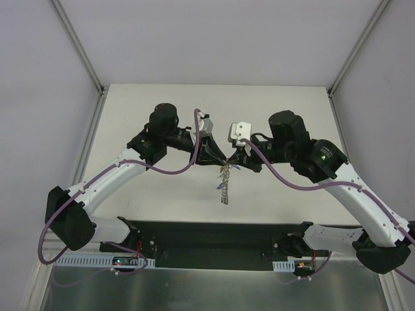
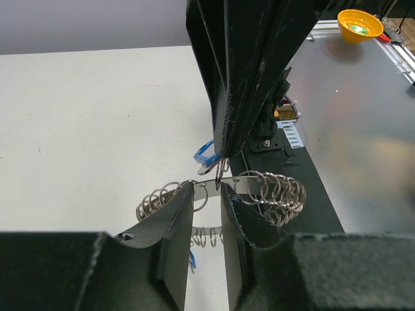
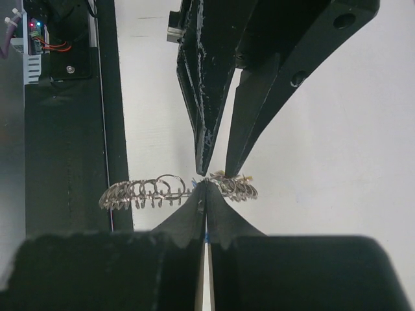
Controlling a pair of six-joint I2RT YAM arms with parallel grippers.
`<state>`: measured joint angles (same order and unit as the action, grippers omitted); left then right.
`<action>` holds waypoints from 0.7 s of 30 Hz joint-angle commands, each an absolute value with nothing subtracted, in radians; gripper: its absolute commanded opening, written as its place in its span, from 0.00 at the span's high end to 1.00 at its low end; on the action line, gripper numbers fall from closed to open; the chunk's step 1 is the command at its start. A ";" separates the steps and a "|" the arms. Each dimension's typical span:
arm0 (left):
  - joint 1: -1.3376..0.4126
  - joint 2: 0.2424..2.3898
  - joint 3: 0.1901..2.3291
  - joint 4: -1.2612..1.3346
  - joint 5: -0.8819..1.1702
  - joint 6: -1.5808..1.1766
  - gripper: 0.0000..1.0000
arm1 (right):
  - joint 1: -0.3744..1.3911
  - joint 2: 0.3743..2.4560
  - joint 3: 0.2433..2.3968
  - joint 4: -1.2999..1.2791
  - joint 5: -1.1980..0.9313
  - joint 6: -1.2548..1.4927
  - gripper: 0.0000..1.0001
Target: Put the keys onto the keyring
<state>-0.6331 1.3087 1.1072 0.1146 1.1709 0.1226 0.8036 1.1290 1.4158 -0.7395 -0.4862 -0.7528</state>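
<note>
The keyring (image 1: 225,184) hangs in the air between the two arms, a grey band strung with several small wire rings (image 2: 279,194). My left gripper (image 2: 207,188) has its jaws a little apart, and the ring's band crosses the gap at the fingertips. My right gripper (image 3: 206,184) is shut and meets it tip to tip (image 1: 235,160). It holds a blue-headed key (image 2: 206,154) whose metal end touches the band. The left gripper's tips (image 3: 217,172) stand just above the ring (image 3: 146,192). Small yellowish key heads (image 3: 246,176) show at the ring's right end.
The white table (image 1: 194,103) lies under the grippers, with white enclosure walls round it. A black base plate (image 1: 214,236) runs along the near edge. An orange bowl (image 2: 358,24) sits on the grey surface beyond that. Electronics with wires (image 3: 39,39) are by the arm base.
</note>
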 commanded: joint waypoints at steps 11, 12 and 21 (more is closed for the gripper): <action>-0.649 1.302 1.128 0.130 1.247 0.107 0.78 | 0.821 1.135 1.465 -0.686 -0.492 -0.759 0.99; -0.650 1.301 1.126 0.130 1.247 0.104 0.78 | 0.821 1.135 1.465 -0.684 -0.491 -0.758 0.99; -0.658 1.295 1.100 0.130 1.227 0.089 0.78 | 0.833 1.132 1.463 -0.673 -0.477 -0.749 0.99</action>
<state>-0.6430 1.3090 1.1061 0.1146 1.2003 0.0937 0.8223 1.1427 1.4155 -0.7383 -0.4767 -0.7509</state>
